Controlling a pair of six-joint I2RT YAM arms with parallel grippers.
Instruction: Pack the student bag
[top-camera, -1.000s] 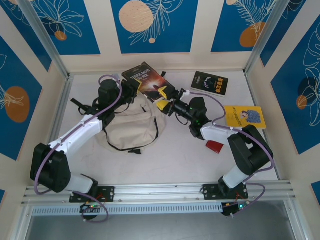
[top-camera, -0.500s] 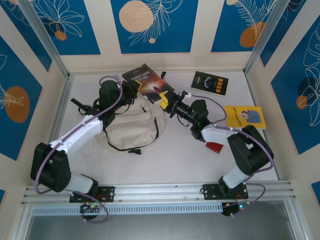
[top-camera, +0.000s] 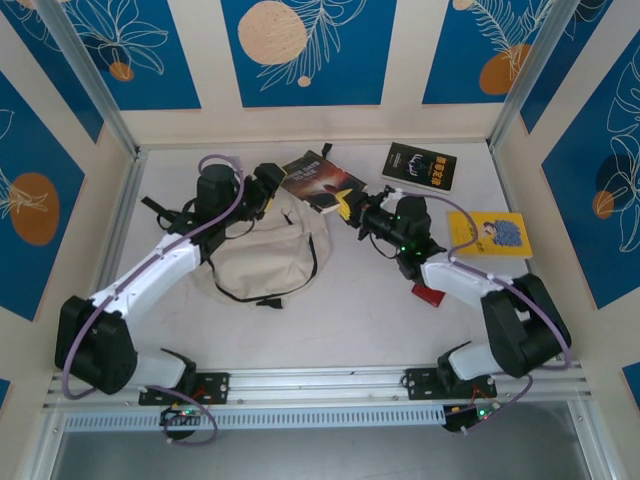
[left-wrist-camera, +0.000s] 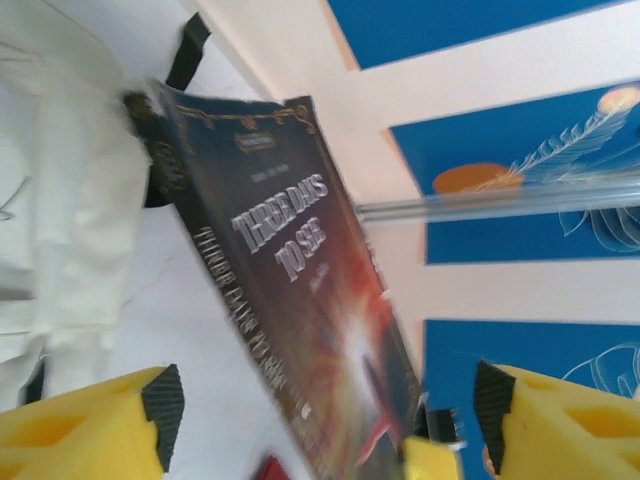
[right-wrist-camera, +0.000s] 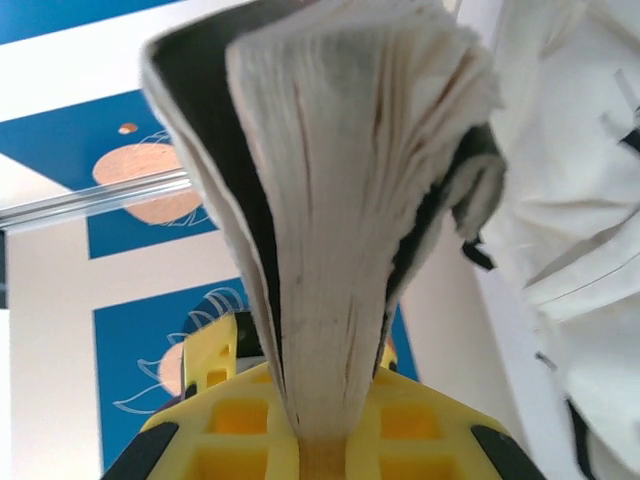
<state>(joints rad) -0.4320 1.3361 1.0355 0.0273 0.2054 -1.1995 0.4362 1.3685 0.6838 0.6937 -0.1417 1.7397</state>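
The student bag (top-camera: 262, 255) sits at nine o'clock on the bench (top-camera: 330, 320). My left end effector (top-camera: 270, 188) has just spread apart off the book (top-camera: 320, 180). The right end effector (top-camera: 347, 205) now clamps it, ready, I judge, for packing.

A dark book (left-wrist-camera: 300, 300) titled "Three Days to See" is seen tilted between the widely parted yellow fingers (left-wrist-camera: 80, 435) of the left gripper (left-wrist-camera: 325, 415), touched by neither, with the cream bag (left-wrist-camera: 60, 200) at the left and a blue-panelled wall (left-wrist-camera: 520, 90) behind.
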